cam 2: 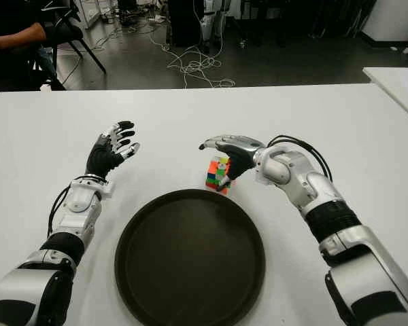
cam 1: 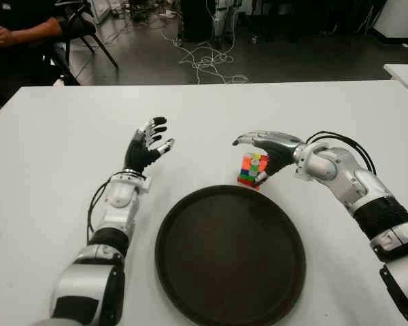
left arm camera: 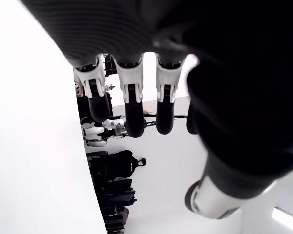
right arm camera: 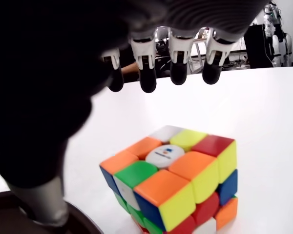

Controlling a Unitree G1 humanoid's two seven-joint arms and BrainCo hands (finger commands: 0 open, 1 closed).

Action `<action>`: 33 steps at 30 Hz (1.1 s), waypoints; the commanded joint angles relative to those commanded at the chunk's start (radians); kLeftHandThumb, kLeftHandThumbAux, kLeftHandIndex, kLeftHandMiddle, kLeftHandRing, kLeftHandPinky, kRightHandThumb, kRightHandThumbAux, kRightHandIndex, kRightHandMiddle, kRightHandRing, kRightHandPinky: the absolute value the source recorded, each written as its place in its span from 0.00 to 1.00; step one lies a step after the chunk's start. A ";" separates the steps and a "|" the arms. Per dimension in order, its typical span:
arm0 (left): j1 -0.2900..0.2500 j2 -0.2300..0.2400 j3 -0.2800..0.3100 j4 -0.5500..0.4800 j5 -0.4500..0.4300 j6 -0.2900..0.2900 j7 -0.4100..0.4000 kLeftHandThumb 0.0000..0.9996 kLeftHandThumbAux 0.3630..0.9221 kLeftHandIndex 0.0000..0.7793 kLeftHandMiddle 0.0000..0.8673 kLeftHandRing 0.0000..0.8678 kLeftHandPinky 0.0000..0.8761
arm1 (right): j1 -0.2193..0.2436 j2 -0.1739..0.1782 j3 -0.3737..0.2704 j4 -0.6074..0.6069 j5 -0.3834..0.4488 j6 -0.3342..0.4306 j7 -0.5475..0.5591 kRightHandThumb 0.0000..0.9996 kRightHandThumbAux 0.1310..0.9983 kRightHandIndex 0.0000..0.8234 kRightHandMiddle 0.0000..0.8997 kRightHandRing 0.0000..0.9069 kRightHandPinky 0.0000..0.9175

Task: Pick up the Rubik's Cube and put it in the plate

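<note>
Nearest the tabletop's (cam 1: 47,136) near edge sits the dark round plate (cam 1: 190,231), its near rim cut off. To its left, the left hand (cam 1: 148,146) shows above bare white surface, fingers spread and holding nothing. Just beyond the plate's far rim stands the Rubik's Cube (cam 1: 253,170), on the tabletop, partly hidden. Over it arches the right hand (cam 1: 268,148), fingers extended and apart, thumb low beside the cube; contact is unclear. Wide open surface runs to the far edge.
</note>
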 joint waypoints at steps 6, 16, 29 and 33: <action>0.003 -0.001 0.001 -0.004 -0.003 -0.005 0.000 0.00 0.84 0.28 0.21 0.17 0.14 | -0.003 0.006 0.000 0.021 -0.006 -0.013 -0.013 0.00 0.73 0.00 0.00 0.00 0.00; 0.001 0.001 -0.004 0.000 0.008 0.000 0.013 0.00 0.88 0.28 0.22 0.17 0.15 | -0.011 0.014 0.005 0.038 -0.016 -0.001 -0.003 0.00 0.72 0.00 0.00 0.00 0.00; -0.001 0.000 -0.001 0.003 0.001 0.002 0.001 0.00 0.86 0.28 0.21 0.17 0.14 | -0.029 0.024 0.022 0.087 -0.020 -0.013 -0.020 0.00 0.71 0.00 0.00 0.00 0.00; -0.002 -0.001 0.000 0.002 -0.001 0.007 -0.001 0.00 0.87 0.27 0.21 0.17 0.15 | -0.042 0.029 0.031 0.114 -0.028 -0.007 -0.022 0.00 0.70 0.00 0.00 0.00 0.00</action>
